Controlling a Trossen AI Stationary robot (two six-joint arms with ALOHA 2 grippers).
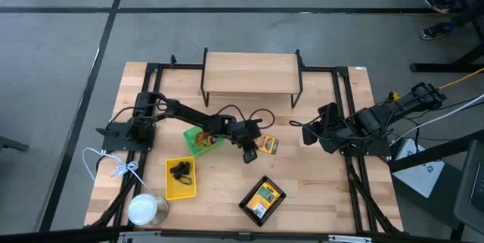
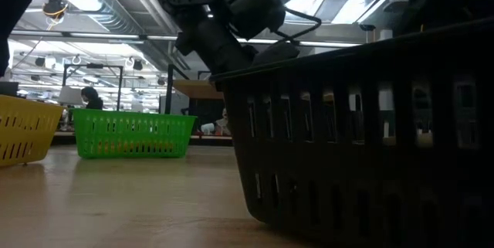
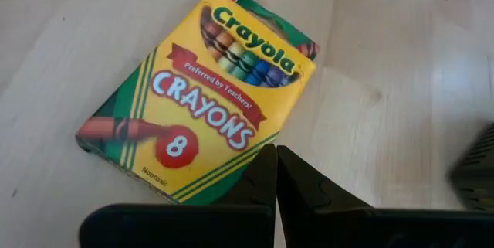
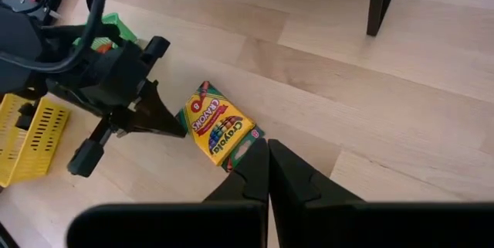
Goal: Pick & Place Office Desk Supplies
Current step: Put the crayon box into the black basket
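The left gripper, jaws fully closed and empty, hovers beside the crayon box lying flat on the tabletop, probably for picking it, while the right gripper, also closed and empty, waits near.

Open industrial lab or workshop hall: exposed ceiling ducts and strip lights, grey concrete floor with dark seams, wooden workbench on black framing, person at distant desks.

The flat cardboard crayon box was yellow with green stripes, beside green, yellow and black mesh plastic trays on the pale wood surface.
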